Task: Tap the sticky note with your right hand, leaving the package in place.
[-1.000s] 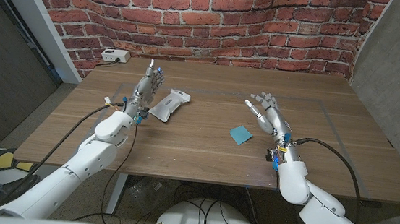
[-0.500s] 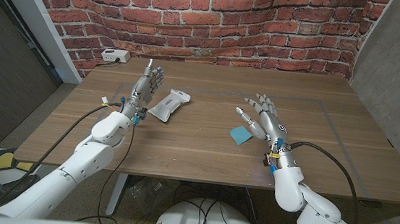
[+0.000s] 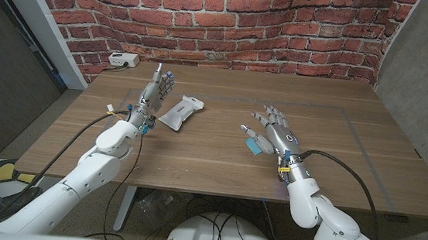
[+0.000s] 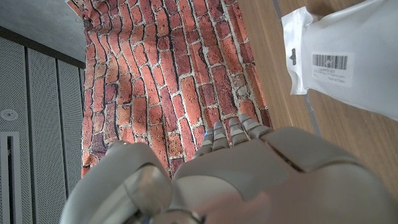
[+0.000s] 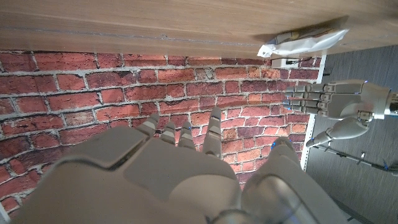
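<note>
A: Fingers?
B: My right hand (image 3: 273,134) has fingers spread, empty, over the blue note (image 3: 254,145), partly covering it. Contact? Probably none yet; I cannot tell.

A: Left?
B: Left hand (image 3: 154,93) has fingers together and straight, holding nothing, beside the package (image 3: 180,111).

A: Progress?
B: I judge the tap itself remains; the package lies undisturbed on the table (image 3: 195,153).

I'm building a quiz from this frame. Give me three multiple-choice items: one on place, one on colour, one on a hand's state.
1. Where does the package lie?
A. beside the left hand
B. under the right hand
C. on the floor

2. What colour is the sticky note?
A. yellow
B. blue
C. pink

3. How is the right hand?
A. gripping the package
B. closed in a fist
C. spread over the note

Key: 1 A, it lies by the left fingers; 2 B, a blue square peeks out; 3 C, fingers apart, holding nothing.
</note>
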### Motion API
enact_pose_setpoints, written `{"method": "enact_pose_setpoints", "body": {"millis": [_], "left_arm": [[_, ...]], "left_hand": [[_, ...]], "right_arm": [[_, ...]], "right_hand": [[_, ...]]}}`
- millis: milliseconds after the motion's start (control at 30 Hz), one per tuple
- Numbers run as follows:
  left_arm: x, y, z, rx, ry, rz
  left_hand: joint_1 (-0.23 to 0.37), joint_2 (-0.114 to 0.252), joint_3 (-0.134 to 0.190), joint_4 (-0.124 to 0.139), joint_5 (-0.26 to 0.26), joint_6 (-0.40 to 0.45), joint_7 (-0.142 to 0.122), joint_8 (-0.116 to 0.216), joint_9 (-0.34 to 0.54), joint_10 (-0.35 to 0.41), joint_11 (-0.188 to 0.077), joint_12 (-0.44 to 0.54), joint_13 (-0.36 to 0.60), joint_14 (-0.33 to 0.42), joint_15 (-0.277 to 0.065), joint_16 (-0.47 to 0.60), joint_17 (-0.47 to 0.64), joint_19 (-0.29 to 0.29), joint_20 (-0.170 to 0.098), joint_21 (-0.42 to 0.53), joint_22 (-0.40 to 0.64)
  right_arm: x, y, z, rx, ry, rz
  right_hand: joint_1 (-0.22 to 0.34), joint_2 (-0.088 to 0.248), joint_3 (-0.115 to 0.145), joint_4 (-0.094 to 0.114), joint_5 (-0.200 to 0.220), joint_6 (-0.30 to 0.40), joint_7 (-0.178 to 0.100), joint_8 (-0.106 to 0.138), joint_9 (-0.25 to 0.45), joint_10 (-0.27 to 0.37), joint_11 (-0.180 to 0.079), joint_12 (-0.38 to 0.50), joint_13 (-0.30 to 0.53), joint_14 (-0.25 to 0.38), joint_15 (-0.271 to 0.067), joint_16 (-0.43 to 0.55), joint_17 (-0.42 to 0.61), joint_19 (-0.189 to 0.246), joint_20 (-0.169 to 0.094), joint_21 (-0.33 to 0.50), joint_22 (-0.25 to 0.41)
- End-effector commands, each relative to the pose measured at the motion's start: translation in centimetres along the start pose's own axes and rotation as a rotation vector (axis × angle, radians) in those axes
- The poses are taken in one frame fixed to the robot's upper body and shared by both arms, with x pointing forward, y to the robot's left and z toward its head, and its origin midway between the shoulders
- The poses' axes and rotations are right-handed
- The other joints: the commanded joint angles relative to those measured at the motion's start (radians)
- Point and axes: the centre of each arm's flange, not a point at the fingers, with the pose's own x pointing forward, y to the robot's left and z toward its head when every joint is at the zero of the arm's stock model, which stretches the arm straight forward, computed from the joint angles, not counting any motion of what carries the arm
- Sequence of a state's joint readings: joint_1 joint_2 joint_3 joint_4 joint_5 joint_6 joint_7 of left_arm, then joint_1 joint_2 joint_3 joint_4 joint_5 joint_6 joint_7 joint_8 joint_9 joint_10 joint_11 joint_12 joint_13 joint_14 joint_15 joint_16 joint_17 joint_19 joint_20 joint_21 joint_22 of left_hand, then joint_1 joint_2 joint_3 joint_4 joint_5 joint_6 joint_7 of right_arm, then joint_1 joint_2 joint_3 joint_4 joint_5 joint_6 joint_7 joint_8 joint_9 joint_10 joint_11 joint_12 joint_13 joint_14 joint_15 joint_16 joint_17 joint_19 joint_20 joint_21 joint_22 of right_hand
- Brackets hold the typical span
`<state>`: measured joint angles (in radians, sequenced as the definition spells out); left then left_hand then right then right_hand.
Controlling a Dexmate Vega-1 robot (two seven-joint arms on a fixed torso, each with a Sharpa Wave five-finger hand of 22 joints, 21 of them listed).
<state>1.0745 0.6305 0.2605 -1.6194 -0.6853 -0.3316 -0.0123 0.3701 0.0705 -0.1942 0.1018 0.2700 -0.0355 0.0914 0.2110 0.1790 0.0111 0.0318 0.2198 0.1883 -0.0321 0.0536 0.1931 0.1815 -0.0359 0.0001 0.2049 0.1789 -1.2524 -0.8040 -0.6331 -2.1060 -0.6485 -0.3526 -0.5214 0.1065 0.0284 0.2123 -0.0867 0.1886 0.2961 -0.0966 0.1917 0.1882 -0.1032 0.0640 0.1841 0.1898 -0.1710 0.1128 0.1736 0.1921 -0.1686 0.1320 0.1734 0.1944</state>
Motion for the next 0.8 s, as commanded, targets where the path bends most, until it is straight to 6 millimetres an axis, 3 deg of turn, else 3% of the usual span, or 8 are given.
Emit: {"method": "enact_pose_setpoints", "body": {"millis": [33,600,800], "left_arm": [[-0.1,0.0,0.3,-0.006,-0.011,-0.006],[-0.2,-0.3,0.2,-0.007,-0.014,0.004],[-0.3,-0.3,0.2,-0.009,-0.015,0.008]], "left_hand": [[0.001,-0.003,-0.005,0.0,0.0,0.01,0.001,0.004,0.004,0.008,0.004,0.006,0.002,0.004,0.001,0.005,0.002,0.001,0.004,0.002,0.003],[0.002,-0.001,-0.007,-0.001,-0.001,0.015,-0.002,0.002,0.004,0.012,0.006,0.005,0.002,0.004,0.001,0.003,0.002,-0.005,0.007,0.0,0.003],[0.003,0.0,-0.008,-0.001,-0.002,0.017,-0.003,0.002,0.004,0.012,0.004,0.004,0.002,0.004,0.0,0.002,0.002,-0.007,0.009,-0.001,0.003]], "right_arm": [[-0.2,1.4,-0.2,-0.092,0.016,0.066],[0.0,3.2,-0.7,-0.15,0.058,0.144],[-0.1,3.6,-0.8,-0.179,0.088,0.176]], "right_hand": [[-0.004,0.006,0.001,0.006,0.006,-0.01,-0.002,-0.001,0.004,-0.017,-0.001,-0.004,0.004,-0.104,0.002,0.001,0.002,-0.14,-0.011,0.005,0.005],[-0.011,0.012,0.0,0.01,0.005,-0.006,0.007,0.003,0.004,-0.029,0.004,0.002,0.004,-0.114,0.004,0.005,0.004,-0.157,-0.022,0.01,0.006],[-0.015,0.014,0.0,0.012,0.005,0.007,0.023,0.008,0.005,-0.032,0.005,0.005,0.005,-0.118,0.005,0.007,0.004,-0.166,-0.024,0.011,0.006]]}}
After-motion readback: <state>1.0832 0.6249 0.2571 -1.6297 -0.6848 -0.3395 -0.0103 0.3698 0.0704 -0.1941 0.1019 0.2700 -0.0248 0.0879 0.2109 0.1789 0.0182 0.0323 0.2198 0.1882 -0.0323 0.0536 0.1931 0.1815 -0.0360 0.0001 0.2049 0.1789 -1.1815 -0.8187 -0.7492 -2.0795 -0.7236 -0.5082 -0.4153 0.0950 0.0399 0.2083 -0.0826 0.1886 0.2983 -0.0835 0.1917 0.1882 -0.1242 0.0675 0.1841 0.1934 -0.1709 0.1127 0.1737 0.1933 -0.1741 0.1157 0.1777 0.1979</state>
